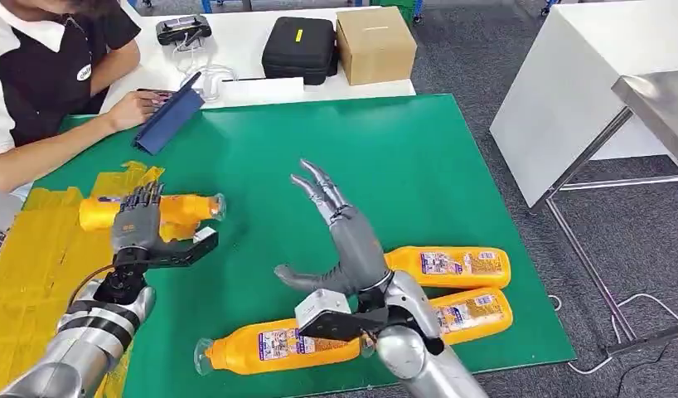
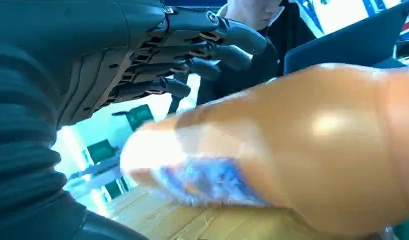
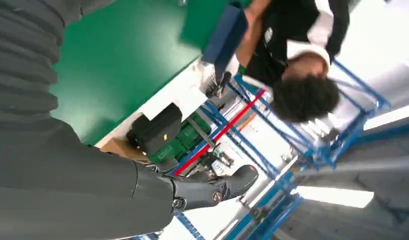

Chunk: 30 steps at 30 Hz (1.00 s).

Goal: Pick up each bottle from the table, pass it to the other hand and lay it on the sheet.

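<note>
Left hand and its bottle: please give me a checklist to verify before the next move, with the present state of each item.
1. Bottle lies over the yellow sheet: ok.
2. Left hand has let go of that bottle: ok; its fingers lie over it.
3. Right hand holds nothing, fingers apart: ok.
4. Bottles remain on the green table: ok, three.
5. Person's hand is away from both hands: ok.

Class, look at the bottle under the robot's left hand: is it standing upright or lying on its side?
Lying on its side. The bottle rests lengthwise on the yellow sheet, cap toward the green mat, the left hand over it.
</note>
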Tool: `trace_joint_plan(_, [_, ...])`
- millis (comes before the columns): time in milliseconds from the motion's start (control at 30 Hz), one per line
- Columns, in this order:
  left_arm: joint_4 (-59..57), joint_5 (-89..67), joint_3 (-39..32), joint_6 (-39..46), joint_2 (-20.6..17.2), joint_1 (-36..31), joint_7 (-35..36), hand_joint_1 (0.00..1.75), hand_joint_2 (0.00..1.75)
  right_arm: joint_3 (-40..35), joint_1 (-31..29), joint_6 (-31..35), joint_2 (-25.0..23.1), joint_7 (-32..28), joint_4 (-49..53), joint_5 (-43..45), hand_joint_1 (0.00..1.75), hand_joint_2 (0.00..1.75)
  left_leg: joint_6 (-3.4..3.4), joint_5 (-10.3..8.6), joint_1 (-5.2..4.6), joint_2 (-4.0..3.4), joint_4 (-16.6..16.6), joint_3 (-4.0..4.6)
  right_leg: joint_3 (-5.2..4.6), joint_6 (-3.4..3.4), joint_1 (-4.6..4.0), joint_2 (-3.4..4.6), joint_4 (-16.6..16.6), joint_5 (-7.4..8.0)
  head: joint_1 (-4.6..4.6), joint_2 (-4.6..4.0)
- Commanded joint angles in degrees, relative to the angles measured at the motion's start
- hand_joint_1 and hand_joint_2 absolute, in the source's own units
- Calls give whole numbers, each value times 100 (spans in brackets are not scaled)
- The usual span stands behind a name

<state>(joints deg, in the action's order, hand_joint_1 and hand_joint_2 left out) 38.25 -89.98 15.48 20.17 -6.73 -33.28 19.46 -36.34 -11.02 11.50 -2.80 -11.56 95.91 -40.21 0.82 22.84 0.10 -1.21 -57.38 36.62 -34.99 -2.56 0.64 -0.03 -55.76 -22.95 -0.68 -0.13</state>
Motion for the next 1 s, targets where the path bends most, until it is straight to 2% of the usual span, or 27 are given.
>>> trace_joint_plan(33, [-221, 131, -735, -43, 279, -50, -178, 0, 175, -480, -360, -268, 406, 46, -483, -185, 0, 175, -5, 19, 6, 8, -1, -43, 44, 9, -4, 2, 3, -16, 0, 0])
trace_joint_plan(133, [-226, 326, -915, 27, 324, 28, -330, 0, 175, -580, -406, -413, 510, -36, -519, -202, 0, 175, -2, 7, 2, 3, 5, -24, 25, 5, -1, 3, 6, -5, 0, 0])
trace_joint_plan(233, [-135, 846, -1217, 44, 463, 86, -828, 0, 175, -756, -479, -587, 638, -124, -567, -290, 0, 175, -4, 15, 4, 6, 1, -40, 40, 8, -3, 3, 4, -12, 0, 0])
trace_joint_plan(300, [-130, 847, -1214, 33, 472, 88, -829, 0, 175, -758, -460, -579, 642, -121, -582, -295, 0, 175, -3, 13, 4, 11, 0, -35, 37, 7, -3, -2, 4, -11, 0, 0])
trace_joint_plan(400, [511, 2396, -1630, 98, 721, 316, -2214, 0, 175, -1069, -613, -1034, 888, -313, -754, -60, 0, 175, -3, 17, 5, 15, -2, -40, 44, 8, -4, -5, 3, -15, 0, 0])
trace_joint_plan(500, [1582, 4287, -1737, -30, 932, 698, -3687, 0, 175, -1465, -802, -1480, 1096, -641, -1012, 354, 0, 175, -1, 6, 2, 6, 3, -17, 18, 3, -2, 1, 7, -3, 0, 0])
trace_joint_plan(533, [1933, 4657, -1641, 48, 943, 813, -3910, 0, 175, -1630, -884, -1569, 1173, -713, -1105, 458, 0, 175, -1, 18, 4, 12, -3, -37, 40, 5, -3, -1, 5, -14, 0, 0])
trace_joint_plan(600, [2127, 4699, -1535, 26, 930, 871, -3828, 0, 175, -1691, -901, -1545, 1195, -747, -1176, 499, 0, 175, -1, 14, 2, 12, -2, -28, 32, 4, -2, -3, 4, -12, 0, 0])
trace_joint_plan(733, [2966, 6111, -1393, -64, 1058, 1063, -4480, 0, 175, -2295, -1242, -1807, 1471, -826, -1435, 669, 0, 175, -2, 16, 3, 11, -5, -29, 34, 6, -2, 1, 1, -11, 0, 0])
trace_joint_plan(867, [3477, 6549, -1117, -28, 1014, 1231, -4517, 0, 175, -2698, -1508, -1872, 1661, -761, -1707, 706, 0, 175, -2, 14, 4, 13, -3, -24, 30, 7, -4, -1, 3, -8, 0, 0])
trace_joint_plan(1000, [3485, 6657, -1059, 69, 1001, 1235, -4524, 0, 175, -2854, -1737, -1883, 1740, -647, -1747, 712, 0, 175, 0, 8, 0, 10, -2, -14, 17, 3, 0, 0, 1, -4, -2, 0])
